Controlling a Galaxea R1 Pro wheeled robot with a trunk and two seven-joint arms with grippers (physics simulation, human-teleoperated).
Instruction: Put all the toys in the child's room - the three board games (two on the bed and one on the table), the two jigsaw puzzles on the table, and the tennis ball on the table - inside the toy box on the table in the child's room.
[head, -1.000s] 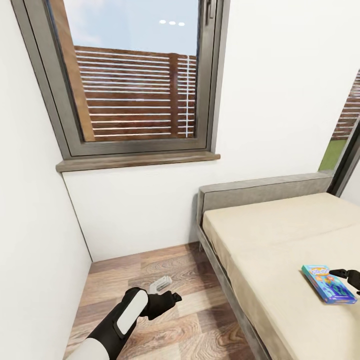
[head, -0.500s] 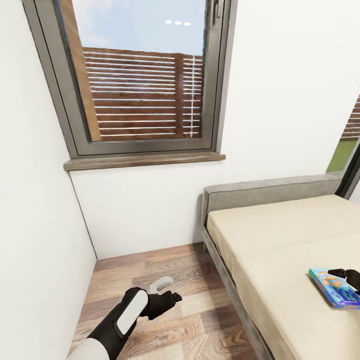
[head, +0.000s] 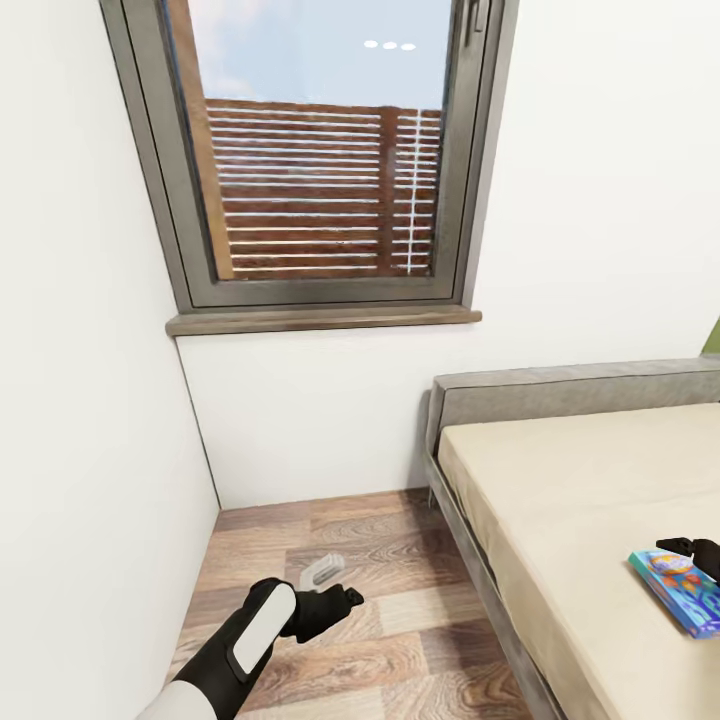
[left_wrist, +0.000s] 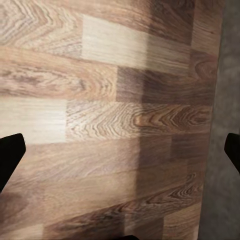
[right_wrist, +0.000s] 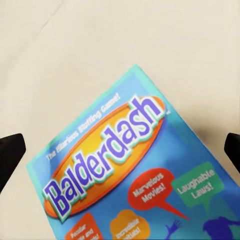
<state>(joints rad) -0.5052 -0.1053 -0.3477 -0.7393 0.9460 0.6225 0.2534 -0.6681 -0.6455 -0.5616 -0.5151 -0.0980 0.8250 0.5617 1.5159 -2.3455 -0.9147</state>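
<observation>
- The blue board game (head: 680, 592), printed "Balderdash", lies flat on the bed (head: 560, 500) near its outer side edge, handy to reach from the floor.
- The right gripper (right_wrist: 120, 150) hangs right above the box, jaws spread wide and empty, apparently lining up a pick.
- The left gripper (left_wrist: 120, 150) idles over the wood floor (head: 380, 590) beside the bed frame, jaws wide apart, clear of everything.
- Wall and window (head: 320, 160) close off the far end; open floor runs alongside the bed.

We are showing a black left arm (head: 255, 640) with a white oblong panel. Our gripper fingertips (left_wrist: 10, 155) are looking plain black.
</observation>
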